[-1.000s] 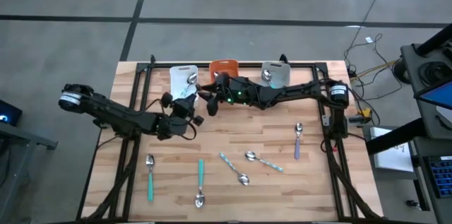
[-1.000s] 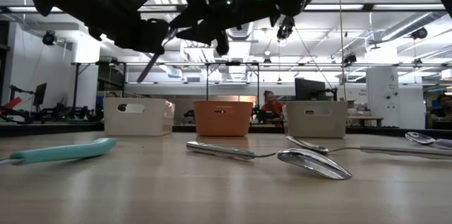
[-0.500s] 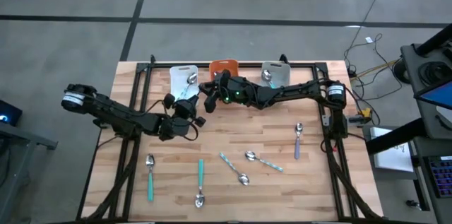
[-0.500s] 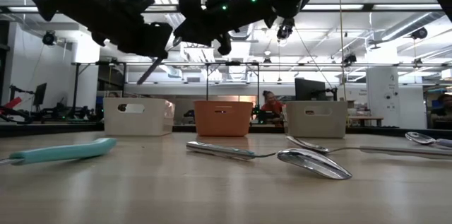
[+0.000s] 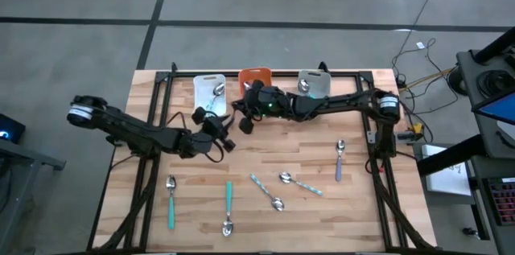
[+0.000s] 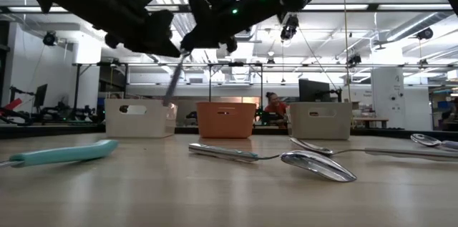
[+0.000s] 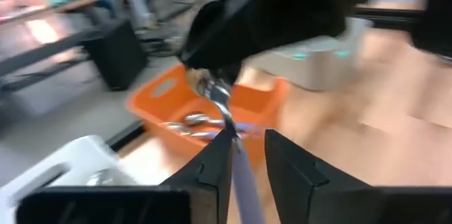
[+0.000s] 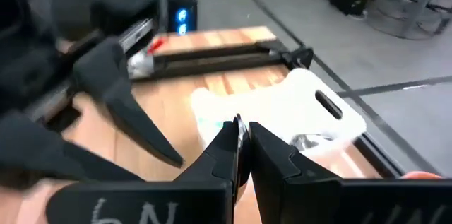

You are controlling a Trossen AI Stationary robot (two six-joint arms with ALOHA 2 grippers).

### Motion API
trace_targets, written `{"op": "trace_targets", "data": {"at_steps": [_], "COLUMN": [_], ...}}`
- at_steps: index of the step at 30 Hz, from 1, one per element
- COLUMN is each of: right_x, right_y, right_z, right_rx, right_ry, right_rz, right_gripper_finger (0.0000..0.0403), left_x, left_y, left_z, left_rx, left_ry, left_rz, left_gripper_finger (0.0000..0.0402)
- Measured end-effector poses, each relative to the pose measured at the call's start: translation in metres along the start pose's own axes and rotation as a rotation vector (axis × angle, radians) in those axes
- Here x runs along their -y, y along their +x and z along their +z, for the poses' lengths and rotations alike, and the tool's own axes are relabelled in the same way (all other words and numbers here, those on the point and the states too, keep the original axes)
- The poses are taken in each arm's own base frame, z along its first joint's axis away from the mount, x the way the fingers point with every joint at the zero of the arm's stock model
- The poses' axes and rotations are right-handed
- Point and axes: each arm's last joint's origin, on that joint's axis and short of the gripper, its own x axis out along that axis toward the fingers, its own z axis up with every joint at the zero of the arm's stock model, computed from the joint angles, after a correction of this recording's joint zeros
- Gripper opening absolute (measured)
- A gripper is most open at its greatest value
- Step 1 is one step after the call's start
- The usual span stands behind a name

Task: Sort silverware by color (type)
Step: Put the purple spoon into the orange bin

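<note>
Passing a purple-handled spoon (image 7: 236,155) midair: the right gripper (image 5: 244,118) is clamped on it; the left gripper's (image 5: 216,133) fingers look apart; release likely follows.

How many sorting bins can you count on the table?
3, in a row along one table edge: the white bin at the left, the orange bin in the middle, the grey bin at the right.

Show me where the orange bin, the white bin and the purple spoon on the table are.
orange bin (image 5: 257,75): high view, on its rim.
white bin (image 5: 200,84): high view, on its left wall.
purple spoon (image 5: 339,166): high view, on its handle, near the table's right edge.
</note>
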Motion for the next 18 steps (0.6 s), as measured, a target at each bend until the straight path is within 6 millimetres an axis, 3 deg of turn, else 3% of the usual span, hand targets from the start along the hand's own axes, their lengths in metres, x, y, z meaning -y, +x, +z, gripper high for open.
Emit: {"op": "trace_targets", "data": {"at_steps": [5,9,18], "right_x": [0.0,-0.002,-0.011], "right_y": [-0.02,-0.031,-0.051], "right_z": [-0.001,0.002,0.022], "right_rx": [-0.15,-0.184,-0.114], "right_ry": [-0.156,-0.224,-0.318], "right_rz": [0.241,0.289,0.314], "right_gripper_finger": [0.0014,0.0014,0.0013], "left_x": [0.002,0.002,0.0], "left_y": [-0.005,-0.005,0.015], "left_z": [0.006,0.008,-0.001], "left_rx": [-0.02,-0.038,-0.095], "left_ry": [0.033,0.043,-0.024], "left_rz": [-0.234,-0.411,-0.398], "left_gripper_finger": [0.0091,0.011,0.0171]}}
